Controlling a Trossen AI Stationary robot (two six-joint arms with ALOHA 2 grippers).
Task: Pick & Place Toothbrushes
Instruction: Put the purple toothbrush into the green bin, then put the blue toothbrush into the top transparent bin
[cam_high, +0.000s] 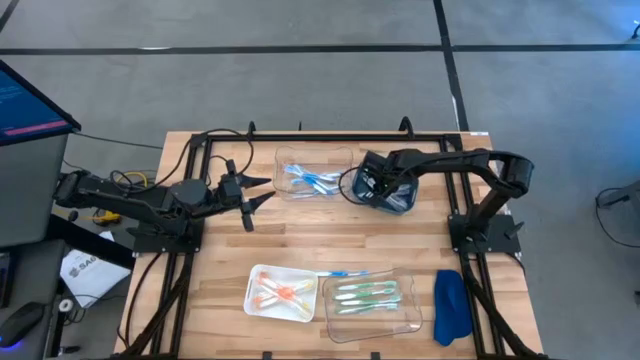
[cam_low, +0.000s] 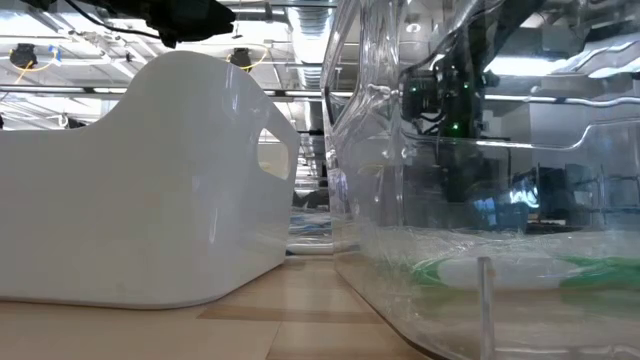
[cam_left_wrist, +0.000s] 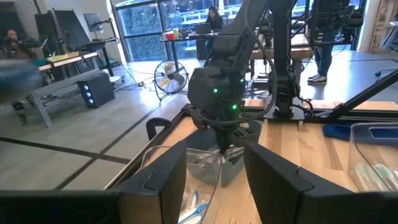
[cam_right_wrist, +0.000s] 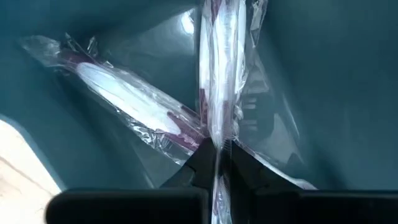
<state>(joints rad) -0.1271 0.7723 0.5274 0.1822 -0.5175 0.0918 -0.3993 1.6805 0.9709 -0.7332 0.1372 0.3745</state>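
The right gripper (cam_right_wrist: 216, 152) is pinching shut on a wrapped toothbrush (cam_right_wrist: 219, 68) inside the dark blue bin (cam_high: 385, 190). It should be lifting straight up, so the wrapper is not snagging the other wrapped toothbrush (cam_right_wrist: 134, 102) lying beneath. The left gripper (cam_high: 255, 195) is waiting open beside the clear tray (cam_high: 345, 155).

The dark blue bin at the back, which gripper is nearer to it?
Right. The right gripper reaches inside the blue bin; the left gripper hangs apart, beyond the clear tray.
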